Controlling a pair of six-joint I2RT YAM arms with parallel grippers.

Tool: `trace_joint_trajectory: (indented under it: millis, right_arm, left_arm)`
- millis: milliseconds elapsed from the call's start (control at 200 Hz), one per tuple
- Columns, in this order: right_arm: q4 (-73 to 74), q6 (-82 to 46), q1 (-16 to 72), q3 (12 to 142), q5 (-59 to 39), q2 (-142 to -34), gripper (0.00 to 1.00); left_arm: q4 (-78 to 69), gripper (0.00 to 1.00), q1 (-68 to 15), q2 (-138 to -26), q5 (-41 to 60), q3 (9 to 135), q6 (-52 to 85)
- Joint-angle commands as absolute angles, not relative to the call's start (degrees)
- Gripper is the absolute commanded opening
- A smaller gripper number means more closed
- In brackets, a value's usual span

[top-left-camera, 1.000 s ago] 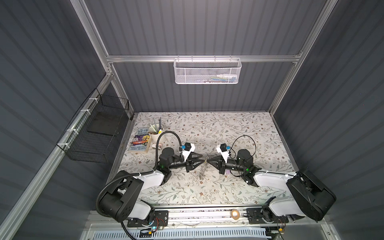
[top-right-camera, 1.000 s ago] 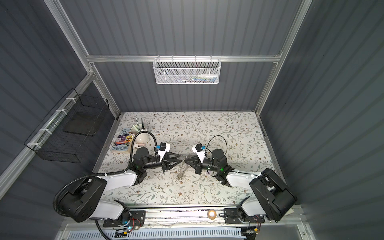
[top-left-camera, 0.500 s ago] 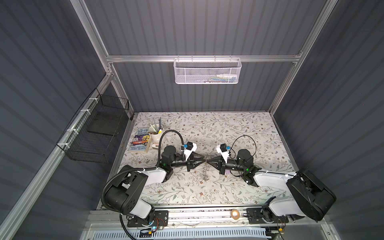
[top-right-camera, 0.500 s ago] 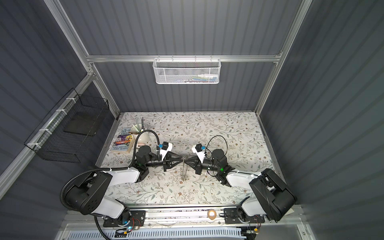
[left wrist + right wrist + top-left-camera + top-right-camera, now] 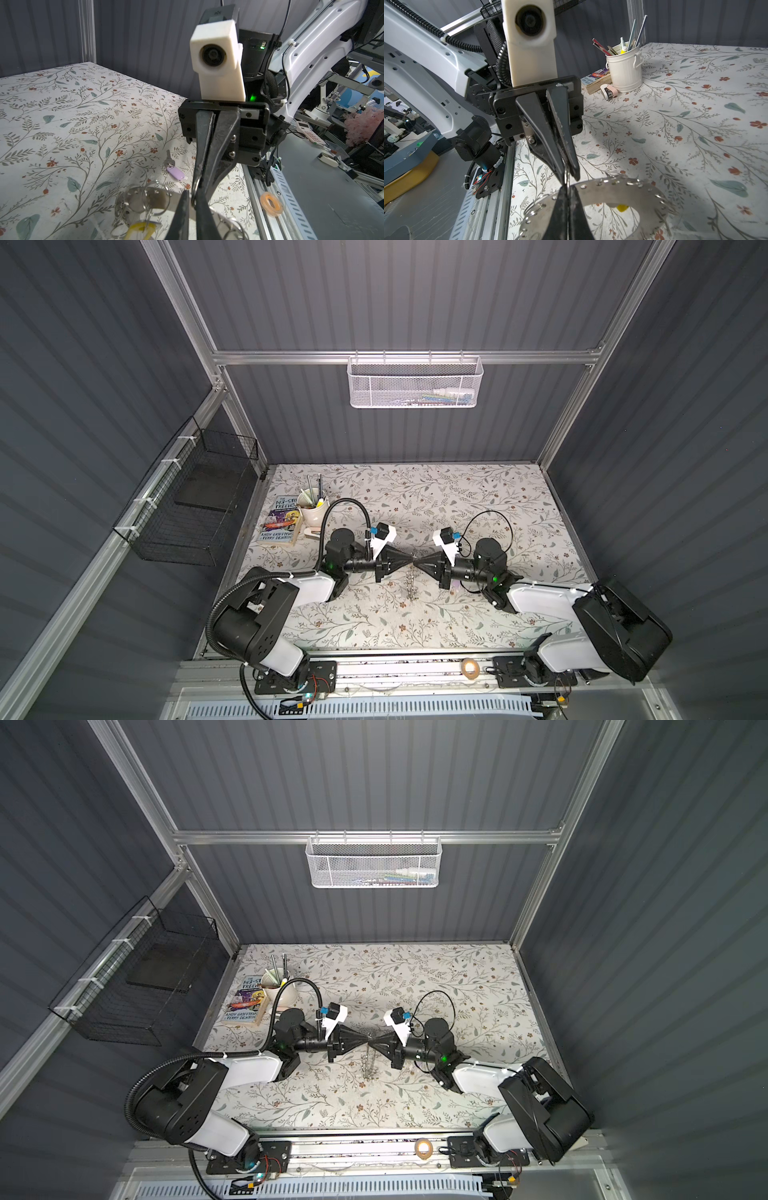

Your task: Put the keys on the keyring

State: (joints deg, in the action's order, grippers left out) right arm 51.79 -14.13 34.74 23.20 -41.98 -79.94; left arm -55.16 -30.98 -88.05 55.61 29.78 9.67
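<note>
The grey metal keyring (image 5: 411, 585) (image 5: 369, 1063) hangs edge-on at mid-table between my two grippers, which meet tip to tip. My left gripper (image 5: 409, 565) (image 5: 192, 198) is shut on the ring's rim at a small wire loop. My right gripper (image 5: 418, 565) (image 5: 566, 188) is shut on the keyring's flat plate (image 5: 608, 193) at the same spot. The yellow-tagged key (image 5: 141, 228) (image 5: 622, 207) hangs from a loop on the keyring. The lilac-tagged key (image 5: 174, 171) lies loose on the floral table, under the right arm.
A white pot of pens (image 5: 312, 506), a book (image 5: 280, 518) and a small pink stapler (image 5: 608, 91) stand at the back left. A tan tape roll (image 5: 469, 666) (image 5: 271, 203) lies on the front rail. A black wire basket (image 5: 195, 506) hangs on the left wall.
My left gripper has moved right up to the right gripper's tip and shut on the keyring's rim. The right arm has held still with the ring.
</note>
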Motion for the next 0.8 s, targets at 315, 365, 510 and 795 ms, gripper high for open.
trace_joint_trajectory:
  millis: [315,365,510,795]
  right_arm:
    - [51.7,-13.6,34.5,23.2,-39.8,-77.7,0.17]
    - [50.5,-13.3,34.2,23.1,-38.5,-76.9,0.25]
    - [51.7,-14.5,32.3,21.1,-35.5,-74.0,0.43]
    - [50.7,-15.3,30.1,18.3,-30.4,-67.7,0.53]
  left_arm:
    - [-43.1,0.0,-31.4,-85.2,51.7,33.1,3.4]
    - [-38.8,0.0,-31.6,-83.7,50.1,33.9,0.7]
    - [-27.6,0.0,-32.1,-82.2,48.7,38.1,-4.7]
    - [0.9,0.0,-33.7,-82.4,45.5,50.0,-18.3]
